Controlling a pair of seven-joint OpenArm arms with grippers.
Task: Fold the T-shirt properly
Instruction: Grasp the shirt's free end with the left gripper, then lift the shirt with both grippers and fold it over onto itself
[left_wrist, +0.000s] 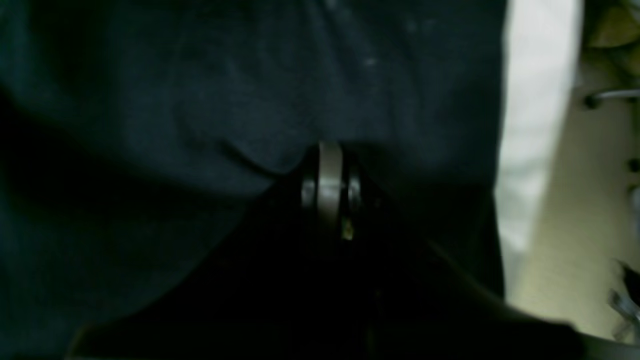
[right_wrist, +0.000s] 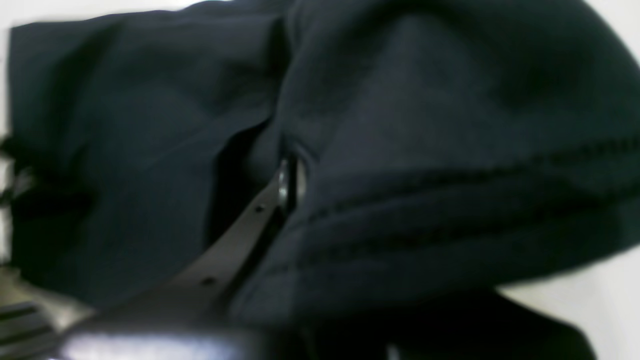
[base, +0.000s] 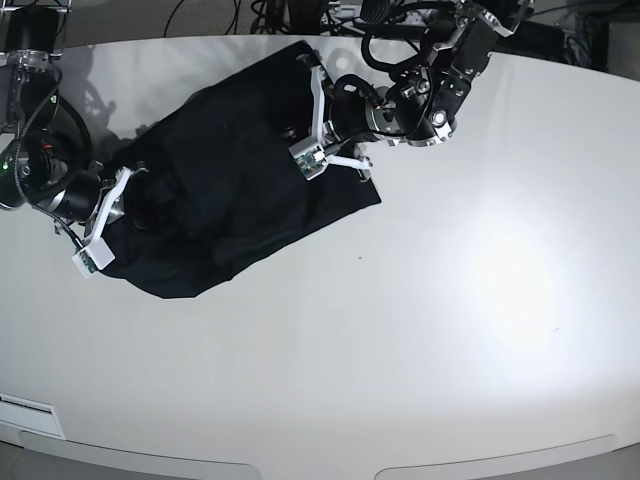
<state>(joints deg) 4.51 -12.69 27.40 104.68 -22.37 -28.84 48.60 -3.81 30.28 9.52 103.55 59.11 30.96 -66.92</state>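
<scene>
T-shirt (base: 225, 190) pinched between both end effectors

This looks like a robotics lab: a broad, rounded white worktable (base: 420, 330) fills the room's middle, black cables (base: 215, 12) trail along its far edge, and two black-and-white jointed robot arms (base: 425, 95) lean over it.
</scene>
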